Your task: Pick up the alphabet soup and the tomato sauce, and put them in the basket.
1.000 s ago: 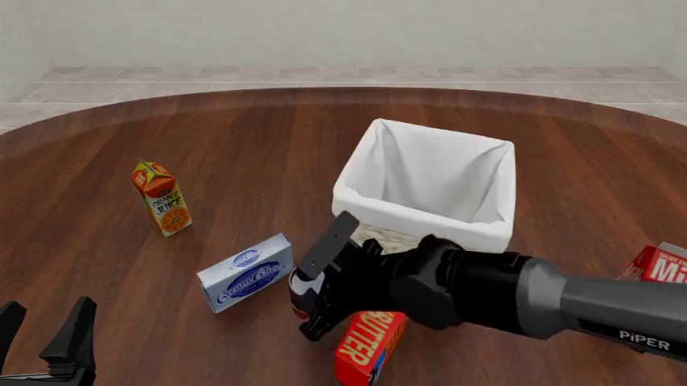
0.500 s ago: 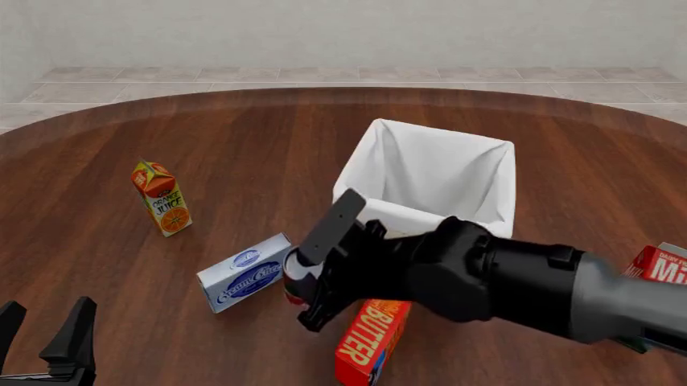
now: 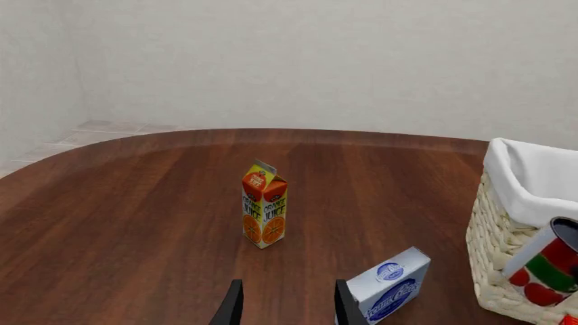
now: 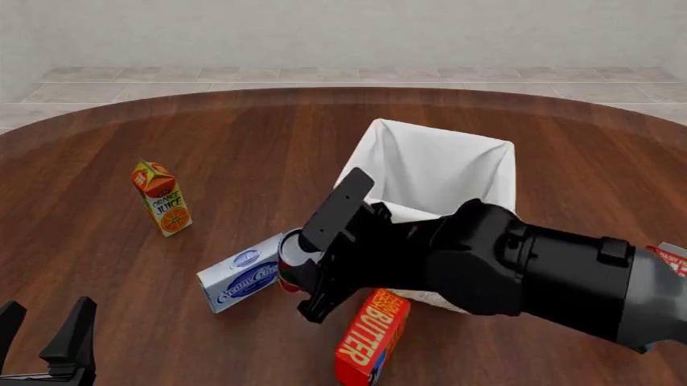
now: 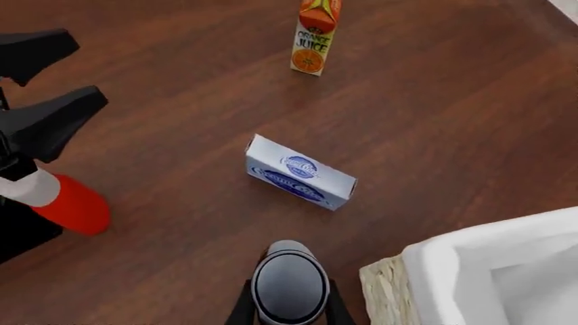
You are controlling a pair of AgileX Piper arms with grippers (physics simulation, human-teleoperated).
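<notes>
Right gripper (image 4: 311, 269) is clamping the small red-and-green-labelled tomato sauce can (image 5: 289, 288) upright between its fingers, lifted off the table just left of the big pale wicker basket (image 4: 429, 181) with its white liner. Left gripper (image 4: 43, 342) is hanging parted and empty, near-left. The basket's opening is lying rightward and farther from the held can.

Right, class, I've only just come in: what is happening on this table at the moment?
The right end effector is shut on the tomato sauce, holding it off the table beside the basket, not yet over the opening. The left end effector sits open and idle near the table's edge. An orange juice carton, a blue-and-white box and a butter box are on the table.
</notes>
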